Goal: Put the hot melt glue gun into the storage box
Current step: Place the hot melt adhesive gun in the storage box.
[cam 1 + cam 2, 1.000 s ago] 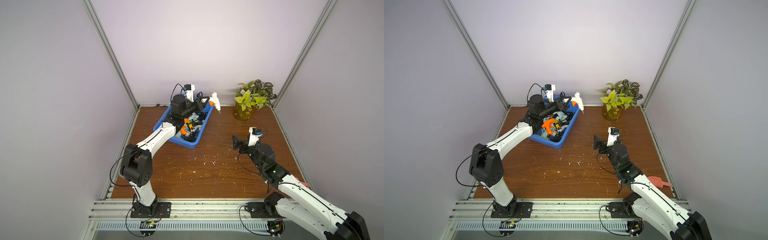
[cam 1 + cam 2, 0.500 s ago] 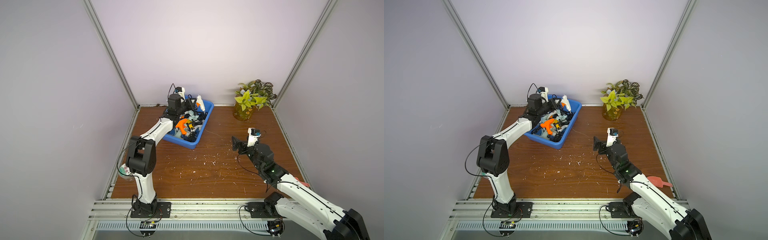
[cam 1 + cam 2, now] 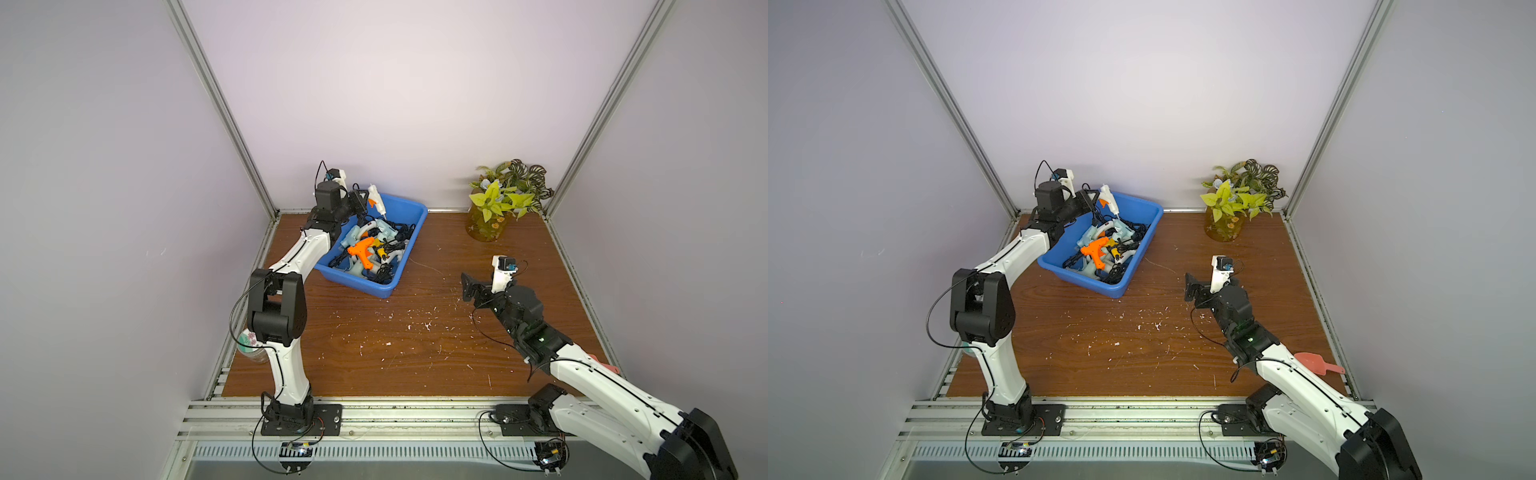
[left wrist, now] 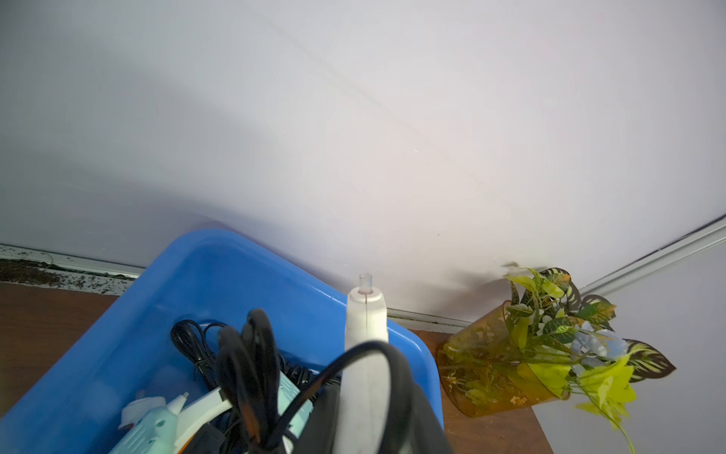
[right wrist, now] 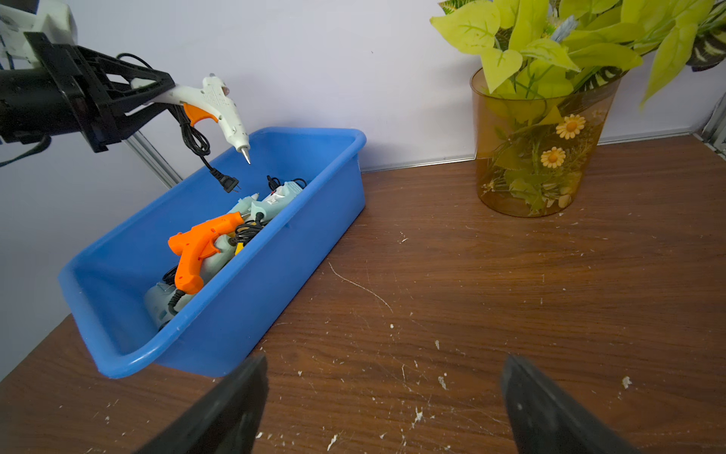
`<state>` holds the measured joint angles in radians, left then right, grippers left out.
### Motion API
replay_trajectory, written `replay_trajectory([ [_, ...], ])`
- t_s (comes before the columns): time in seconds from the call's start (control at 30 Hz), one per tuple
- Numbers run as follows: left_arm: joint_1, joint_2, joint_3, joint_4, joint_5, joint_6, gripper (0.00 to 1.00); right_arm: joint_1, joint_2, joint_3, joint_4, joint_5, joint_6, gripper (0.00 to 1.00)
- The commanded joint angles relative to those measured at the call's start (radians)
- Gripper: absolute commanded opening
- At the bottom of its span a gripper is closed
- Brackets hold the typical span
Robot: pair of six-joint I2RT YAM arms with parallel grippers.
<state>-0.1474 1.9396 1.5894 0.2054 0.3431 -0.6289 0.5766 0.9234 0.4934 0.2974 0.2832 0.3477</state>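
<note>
The brown desk (image 3: 415,353) carries the blue storage box (image 3: 361,284) at its far left. The right gripper (image 5: 385,393) hovers spread over the desk's right side. The left gripper (image 5: 165,90) pinches the white hot melt glue gun (image 5: 222,110) by its handle above the box's far end, nozzle downward.

Left wrist cam: I can't see the grip pt; white glue gun (image 4: 366,326) handle lost behind blurred black cord (image 4: 243,377) & frame edge. On right gripper (image 5: 385,359) only tips in frame. In a top view pink scoop (image 3: 1313,360) half behind right arm (image 3: 1304,395).
</note>
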Motion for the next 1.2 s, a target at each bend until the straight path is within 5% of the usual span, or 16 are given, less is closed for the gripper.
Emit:
replay_trajectory([
  [0.0,0.009,0.048,-0.014,0.071,0.068,-0.035,0.0,0.003,0.0,0.01,0.055,-0.008,0.008,0.99],
  [0.23,0.005,0.22,0.045,0.225,0.274,-0.216,0.01,0.003,-0.017,0.012,0.032,-0.002,0.003,1.0],
  [0.57,-0.032,0.335,0.113,0.162,0.26,-0.209,0.2,0.003,-0.004,0.02,0.032,-0.011,0.004,1.0],
  [0.83,-0.031,0.313,0.109,0.059,0.158,-0.155,0.6,0.003,0.006,0.034,0.019,-0.003,-0.001,1.0],
  [1.17,0.024,0.002,-0.098,0.012,-0.114,-0.077,0.83,0.002,-0.045,0.033,-0.03,0.071,-0.015,1.0],
])
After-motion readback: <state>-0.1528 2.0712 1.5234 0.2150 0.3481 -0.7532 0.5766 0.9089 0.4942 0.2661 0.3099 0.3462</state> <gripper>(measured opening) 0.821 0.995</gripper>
